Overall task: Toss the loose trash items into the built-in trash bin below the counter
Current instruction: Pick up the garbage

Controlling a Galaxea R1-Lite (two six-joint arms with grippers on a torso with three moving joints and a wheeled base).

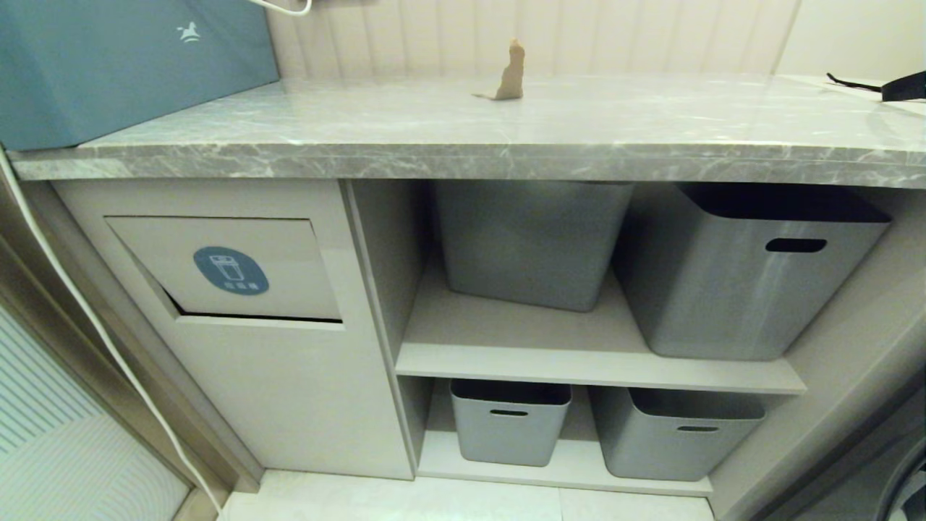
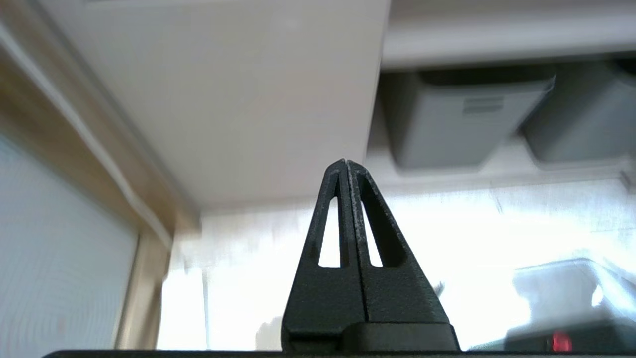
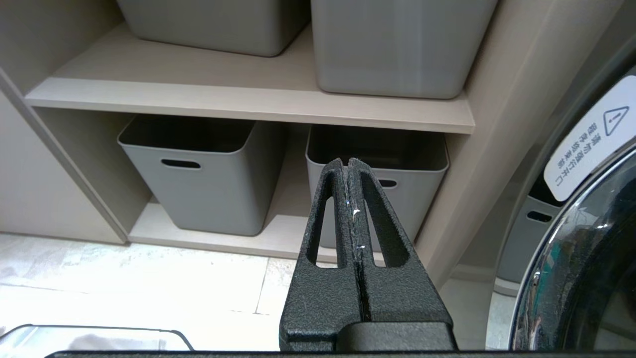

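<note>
A tan brown cardboard piece (image 1: 511, 73) stands upright on the grey marble counter (image 1: 506, 137), near the back wall. Below the counter at the left is the trash bin (image 1: 231, 271), a beige flap with a blue oval sticker; its lower edge is slightly ajar. Neither arm shows in the head view. My left gripper (image 2: 345, 162) is shut and empty, low down in front of the beige cabinet front (image 2: 238, 99) and the floor. My right gripper (image 3: 347, 161) is shut and empty, facing the lower grey boxes. The teal wad is out of view.
Several grey plastic boxes (image 1: 731, 275) fill the open shelves right of the bin. A large teal box (image 1: 123, 65) sits at the counter's left end and a black strapped bag (image 1: 901, 87) at its right. A washing machine door (image 3: 581, 258) is at the far right.
</note>
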